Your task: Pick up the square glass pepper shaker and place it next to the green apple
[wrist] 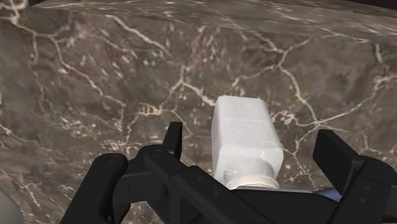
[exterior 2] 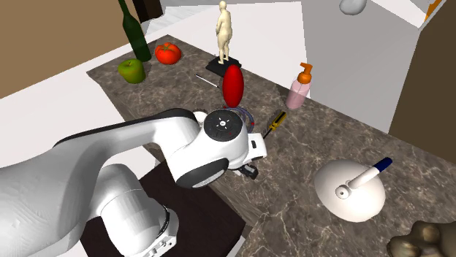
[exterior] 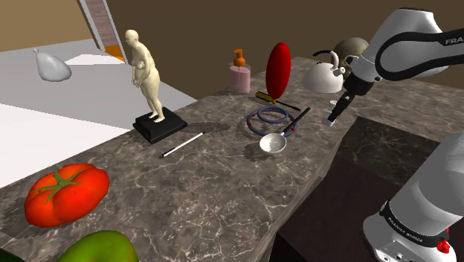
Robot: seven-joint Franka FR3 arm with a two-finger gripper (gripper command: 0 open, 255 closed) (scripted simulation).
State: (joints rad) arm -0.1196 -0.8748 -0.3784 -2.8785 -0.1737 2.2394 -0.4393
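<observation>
Gripper (wrist: 252,132) hung wide open around one pale square shaker (wrist: 247,135), nothing clamped.
Head count, for the record: one shaker, which sat on the marble counter (exterior: 223,186) between my two fingers (wrist: 173,137) with a gap on each side, by the counter edge at the shoulder view's right. One green apple (exterior 2: 131,70) was way off at the other end, well apart from it, with one tomato (exterior 2: 167,52) near the apple. Also one green bottle (exterior 2: 135,33), one statue (exterior: 146,74), one soap pump (exterior: 239,73) and one white kettle (exterior: 327,74). Hard bits: the shaker's capped end dipped behind my own hand, so I couldn't tell upright from lying. The shoulder view's bottom edge cut the apple off, and in the second exterior view my arm blocked the shaker.
</observation>
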